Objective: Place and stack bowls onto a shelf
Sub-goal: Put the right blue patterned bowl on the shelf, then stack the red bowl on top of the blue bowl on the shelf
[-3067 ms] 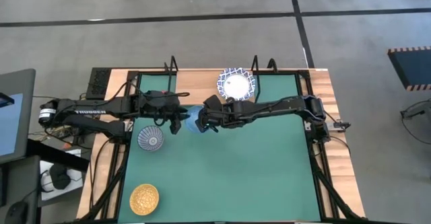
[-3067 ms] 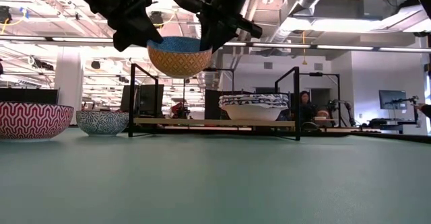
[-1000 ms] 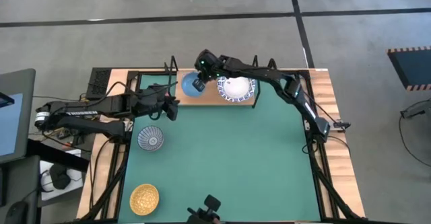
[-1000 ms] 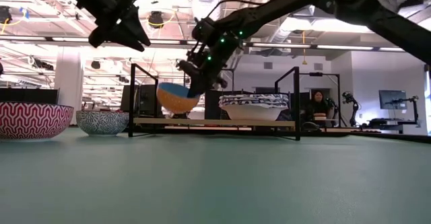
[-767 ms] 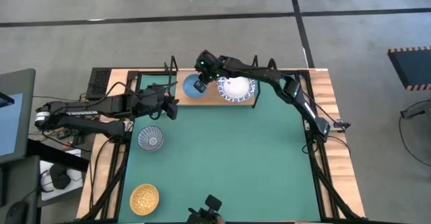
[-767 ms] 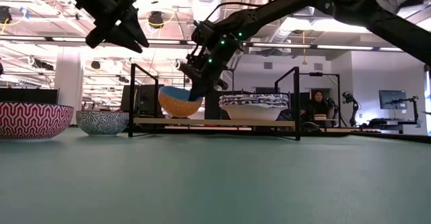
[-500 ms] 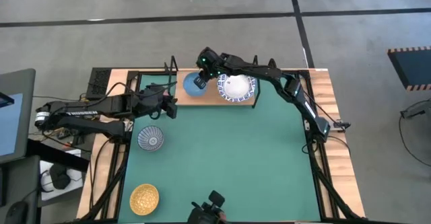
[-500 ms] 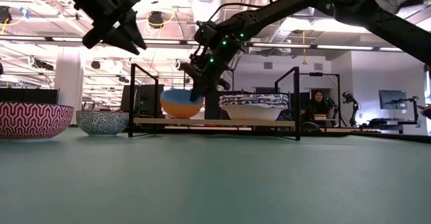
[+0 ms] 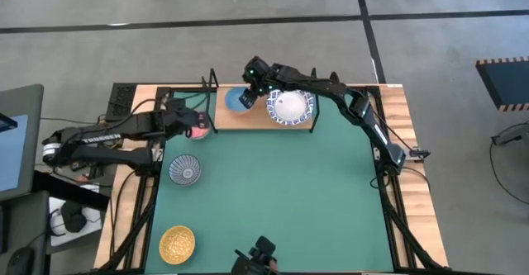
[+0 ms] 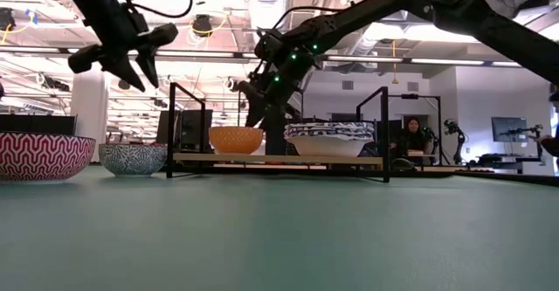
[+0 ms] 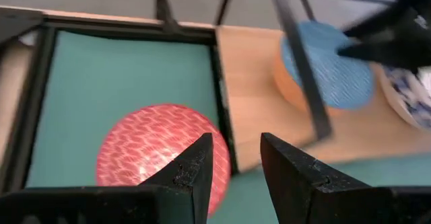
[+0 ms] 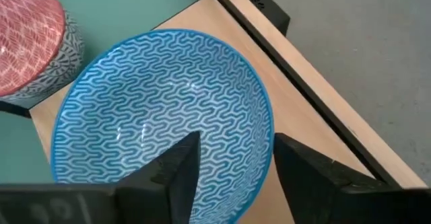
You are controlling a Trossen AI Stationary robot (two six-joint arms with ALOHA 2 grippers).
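The light blue bowl (image 9: 236,101) (image 12: 161,109) stands upright on its base on the left part of the shelf (image 9: 252,123) (image 10: 279,159). Beside it on the shelf is a white bowl with a blue rim (image 9: 289,107) (image 10: 330,139). My right gripper (image 9: 246,99) (image 12: 237,143) is open over the blue bowl's rim, with one finger above the inside and one outside. My left gripper (image 9: 201,125) (image 11: 236,143) is open and hovers above the red bowl (image 9: 197,134) (image 11: 155,150), which rests on the mat left of the shelf.
A grey-blue patterned bowl (image 9: 183,171) and a golden-yellow bowl (image 9: 177,244) sit on the green mat (image 9: 281,192) at its left side. The shelf's black wire posts (image 10: 172,125) rise at its ends. The mat's middle and right are bare.
My right gripper has lowered the tilted light blue bowl onto the shelf, where it now stands level, and has let go of it. My left gripper has moved toward the table's left edge, over the red bowl.
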